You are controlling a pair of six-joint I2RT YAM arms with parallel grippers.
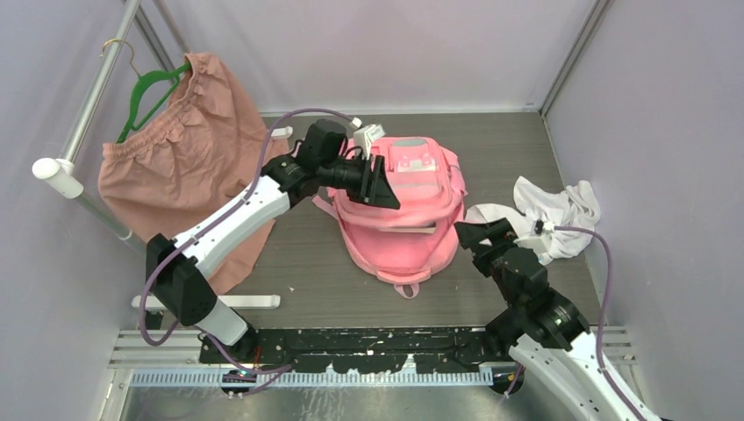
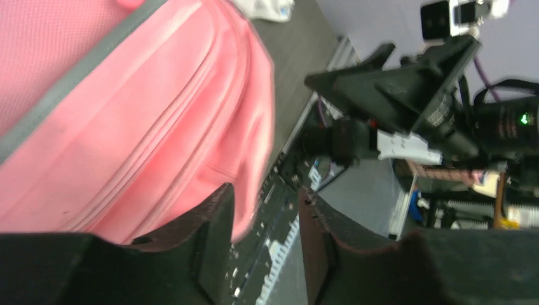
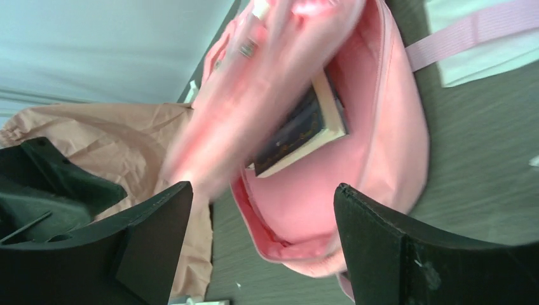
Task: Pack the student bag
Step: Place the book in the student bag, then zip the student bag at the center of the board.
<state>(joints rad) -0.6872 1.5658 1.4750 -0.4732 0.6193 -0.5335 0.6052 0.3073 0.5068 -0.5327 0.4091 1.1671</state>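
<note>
The dark wood-grain table [image 1: 307, 289] carries everything. Left of the student bag, a dusty-pink garment [image 1: 175, 167] hangs from a green hanger [image 1: 149, 92] and drapes down to the tabletop.

The student bag [image 1: 412, 232] lies at the middle of the table, front pockets up. In the right wrist view its main compartment gapes toward that camera. It looks soft and limp, so it will likely sag and fold wherever it is lifted. The stitched zipper rim of the opening, or a strap, seems the firmest place to pinch. The smooth panels would probably slip or bunch.

Right of the bag, touching one of its straps, lies a crumpled white cloth [image 1: 561, 210].

The left gripper [image 2: 264, 197] hovers over the bag's upper front. Its fingers stand only a little apart, with nothing between them and the pink fabric just beside one finger. The right gripper [image 3: 262, 189] sits at the bag's right edge, jaws spread wide and empty, facing the mouth.

Inside the bag rests a dark-covered book [image 3: 305, 136], which should add some weight low in the fabric.
</note>
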